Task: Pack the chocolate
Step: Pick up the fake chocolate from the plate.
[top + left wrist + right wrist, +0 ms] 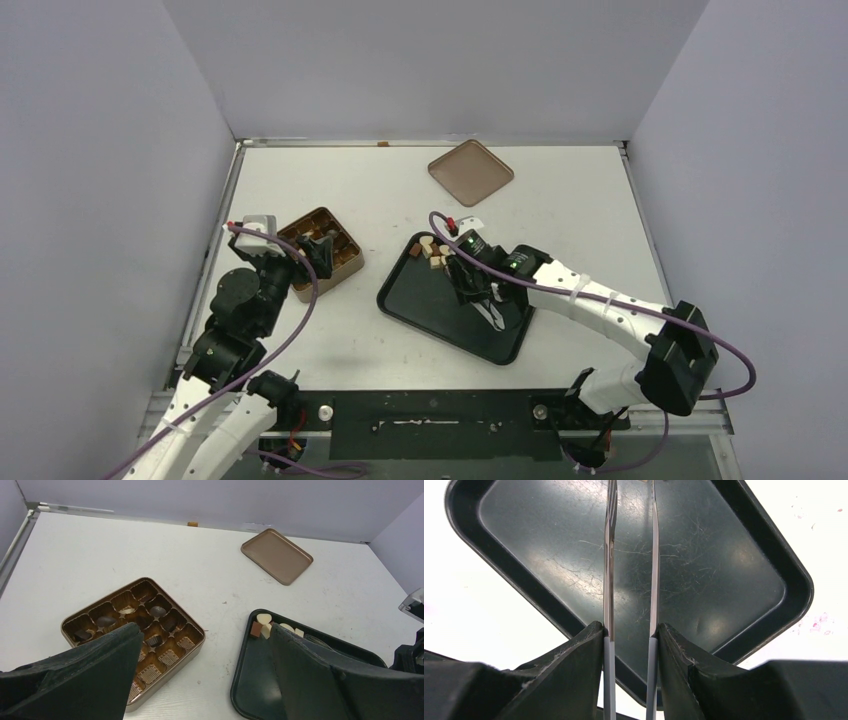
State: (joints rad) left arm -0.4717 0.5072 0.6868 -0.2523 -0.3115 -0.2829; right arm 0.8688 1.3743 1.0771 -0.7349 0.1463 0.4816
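so the right end effector (472,288) is squeezing a pair of tweezers (609,555), and the blades are sitting slightly apart with nothing showing between them. They're hanging over the bare middle of the black tray (440,312), with their long axis pointing toward its far-left end. The loose chocolate (432,255) is bunching up in the tray's far-left corner, i.e. ahead of the tips, the way they point. I'm guessing the tool isn't going to need swinging right around before any pick. The right arm is the nearer one. The left end effector (321,246) is hovering wide open and empty over the gold tin (350,268) on the surface, which is holding several pieces.
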